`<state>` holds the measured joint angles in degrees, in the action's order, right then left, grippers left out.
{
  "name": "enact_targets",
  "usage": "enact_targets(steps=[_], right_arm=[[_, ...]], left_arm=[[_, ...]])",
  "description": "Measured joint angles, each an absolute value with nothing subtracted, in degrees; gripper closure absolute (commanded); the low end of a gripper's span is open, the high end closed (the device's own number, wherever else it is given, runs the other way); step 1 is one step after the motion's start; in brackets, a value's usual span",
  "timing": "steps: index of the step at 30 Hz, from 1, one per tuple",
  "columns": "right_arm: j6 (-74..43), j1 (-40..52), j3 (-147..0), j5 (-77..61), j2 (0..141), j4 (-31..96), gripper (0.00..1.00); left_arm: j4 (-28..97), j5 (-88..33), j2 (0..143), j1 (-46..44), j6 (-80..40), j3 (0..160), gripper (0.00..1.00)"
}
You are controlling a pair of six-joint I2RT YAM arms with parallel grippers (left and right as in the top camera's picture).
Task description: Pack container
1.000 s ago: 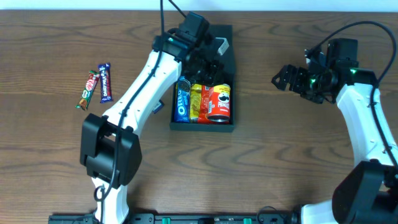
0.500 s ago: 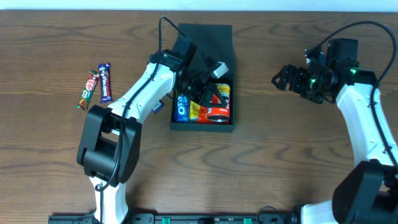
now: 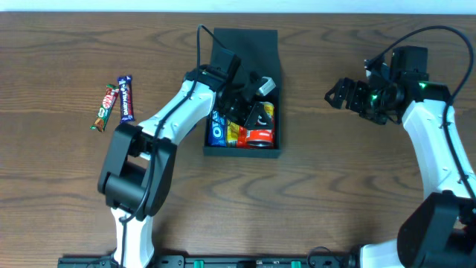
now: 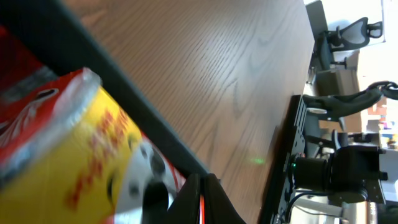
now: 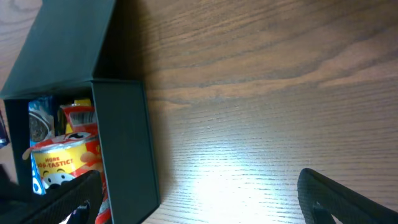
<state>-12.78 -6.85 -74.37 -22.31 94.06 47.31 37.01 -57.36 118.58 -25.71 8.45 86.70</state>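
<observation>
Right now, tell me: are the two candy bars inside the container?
No: the blue-wrapped bar and the red-and-green one lie on the table, left of the container.

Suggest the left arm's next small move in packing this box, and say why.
Probably lift the left gripper straight up out of the container. It is shut just above the Pringles can, apparently holding nothing. The Oreo pack already sits inside, and two snack bars lie on the table outside it, not yet packed.
</observation>
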Motion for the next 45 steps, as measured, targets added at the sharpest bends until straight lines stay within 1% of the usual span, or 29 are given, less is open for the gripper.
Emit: enact_targets(steps=[6, 14, 16, 22, 27, 31, 35, 39, 45], right_arm=[[-12.78, -6.85, -74.37, -22.31, 94.06, 47.33, 0.01], [-12.78, -6.85, -74.37, -22.31, 94.06, 47.11, 0.01], [-12.78, -6.85, -74.37, -22.31, 94.06, 47.11, 0.01], [-12.78, -6.85, -74.37, -22.31, 94.06, 47.11, 0.01], [-12.78, -6.85, -74.37, -22.31, 94.06, 47.09, 0.01], [-12.78, -6.85, -74.37, -22.33, 94.06, 47.09, 0.01], [-12.78, -6.85, -74.37, -22.33, 94.06, 47.03, 0.01], [-12.78, -6.85, -74.37, -22.33, 94.06, 46.65, 0.01], [-12.78, -6.85, -74.37, -22.33, 94.06, 45.84, 0.01]], left_arm=[[36.56, -61.39, 121.45, -25.74, 6.17, 86.70, 0.94], [35.07, -63.46, 121.84, -25.71, 4.23, 86.72, 0.94], [35.70, -64.14, 122.21, -25.63, 4.01, 87.35, 0.94], [42.28, -63.75, 122.89, -24.38, 3.42, 96.40, 0.94], [46.46, -58.70, 120.25, -23.38, 3.44, 100.42, 0.94], [52.05, -50.35, 115.79, -22.06, 3.42, 100.66, 0.94], [56.73, -42.44, 113.56, -18.90, 3.42, 101.06, 0.94], [55.72, -37.36, 113.56, -15.79, 2.33, 98.89, 0.94], [51.59, -35.03, 113.58, -16.84, -1.87, 91.96, 0.94]])
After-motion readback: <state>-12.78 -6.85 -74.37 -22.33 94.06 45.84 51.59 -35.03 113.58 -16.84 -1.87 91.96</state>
